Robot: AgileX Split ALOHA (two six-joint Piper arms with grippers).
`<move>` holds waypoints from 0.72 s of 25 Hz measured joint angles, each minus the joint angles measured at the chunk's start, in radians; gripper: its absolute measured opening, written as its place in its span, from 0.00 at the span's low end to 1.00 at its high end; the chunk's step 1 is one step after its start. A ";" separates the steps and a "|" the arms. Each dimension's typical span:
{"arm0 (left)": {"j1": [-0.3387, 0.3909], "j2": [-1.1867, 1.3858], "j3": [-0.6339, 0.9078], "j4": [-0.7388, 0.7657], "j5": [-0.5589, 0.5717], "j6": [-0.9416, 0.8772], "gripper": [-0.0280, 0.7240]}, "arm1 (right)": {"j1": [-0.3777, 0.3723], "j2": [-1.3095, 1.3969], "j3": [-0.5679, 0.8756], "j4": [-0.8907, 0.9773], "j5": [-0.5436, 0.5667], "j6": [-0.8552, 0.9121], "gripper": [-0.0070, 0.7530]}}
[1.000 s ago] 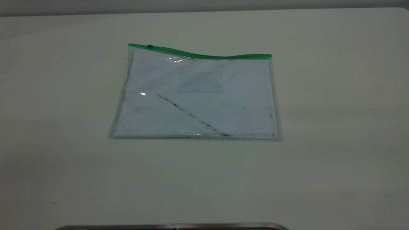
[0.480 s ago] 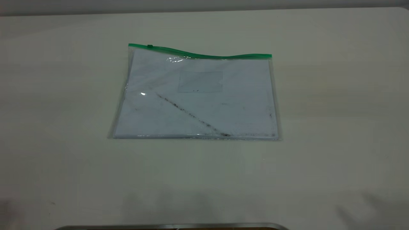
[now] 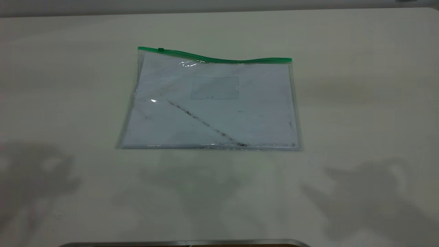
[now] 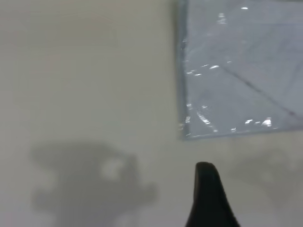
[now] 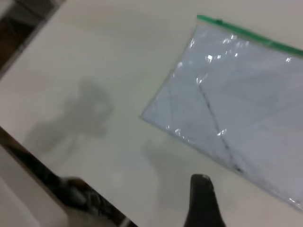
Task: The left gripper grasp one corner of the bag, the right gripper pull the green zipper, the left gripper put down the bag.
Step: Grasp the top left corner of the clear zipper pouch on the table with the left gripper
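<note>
The bag lies flat on the white table, a clear pouch with white paper inside and a dark diagonal smudge line. The green zipper runs along its far edge, with the slider tab near the far left corner. Neither gripper shows in the exterior view, only arm shadows on the table. In the left wrist view my left gripper hovers just off the bag's near left corner. In the right wrist view my right gripper hovers off the bag's near edge, apart from the zipper.
A metal-rimmed edge runs along the near side of the table. The table's edge and dark rig parts show in the right wrist view. Bare table surrounds the bag on all sides.
Arm shadows have spread over the near left and near right of the table and grown darker. The bag has not moved.
</note>
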State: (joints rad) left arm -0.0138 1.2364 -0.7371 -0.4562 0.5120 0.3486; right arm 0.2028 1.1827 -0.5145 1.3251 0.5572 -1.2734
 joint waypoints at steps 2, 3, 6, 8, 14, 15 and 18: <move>0.000 0.060 -0.021 -0.080 0.001 0.069 0.76 | 0.032 0.075 -0.046 0.003 -0.024 -0.024 0.75; 0.000 0.088 -0.027 -0.108 0.001 0.100 0.76 | 0.039 0.110 -0.068 0.007 -0.032 -0.032 0.75; 0.000 0.155 -0.037 -0.177 -0.008 0.196 0.76 | 0.046 0.204 -0.153 0.014 -0.060 -0.038 0.75; 0.000 0.198 -0.037 -0.205 -0.027 0.223 0.76 | 0.046 0.268 -0.204 -0.006 -0.064 -0.039 0.75; 0.000 0.296 -0.038 -0.227 -0.085 0.276 0.76 | 0.046 0.452 -0.356 -0.144 -0.038 0.065 0.75; 0.000 0.316 -0.043 -0.228 -0.107 0.280 0.76 | 0.046 0.479 -0.381 -0.178 -0.038 0.094 0.75; 0.001 0.388 -0.085 -0.229 -0.146 0.304 0.76 | 0.048 0.551 -0.447 -0.301 -0.037 0.223 0.75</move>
State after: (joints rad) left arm -0.0126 1.6240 -0.8221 -0.6853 0.3656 0.6522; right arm 0.2512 1.7333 -0.9614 1.0238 0.5204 -1.0503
